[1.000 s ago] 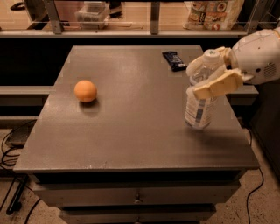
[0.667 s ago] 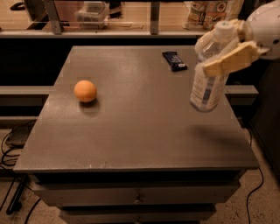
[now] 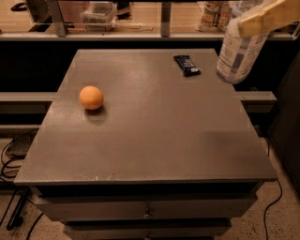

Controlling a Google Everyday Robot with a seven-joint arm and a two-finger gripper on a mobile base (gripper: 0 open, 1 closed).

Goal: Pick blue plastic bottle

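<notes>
The blue plastic bottle (image 3: 240, 52), clear with a white-and-blue label, hangs tilted in the air above the right rear edge of the grey table (image 3: 154, 136). My gripper (image 3: 260, 17) is at the top right corner of the camera view, shut on the bottle's upper part. One tan finger (image 3: 267, 18) lies across the bottle. The bottle's cap and the rest of the arm are cut off by the top edge. The bottle is well clear of the tabletop.
An orange ball (image 3: 91, 97) sits on the left of the table. A small dark blue snack wrapper (image 3: 186, 64) lies near the far edge. A shelf with containers (image 3: 98, 13) runs behind. Cables (image 3: 9, 159) lie on the floor at left.
My gripper has lifted the bottle off the table and carried it up and to the right. The ball and the wrapper have not moved.
</notes>
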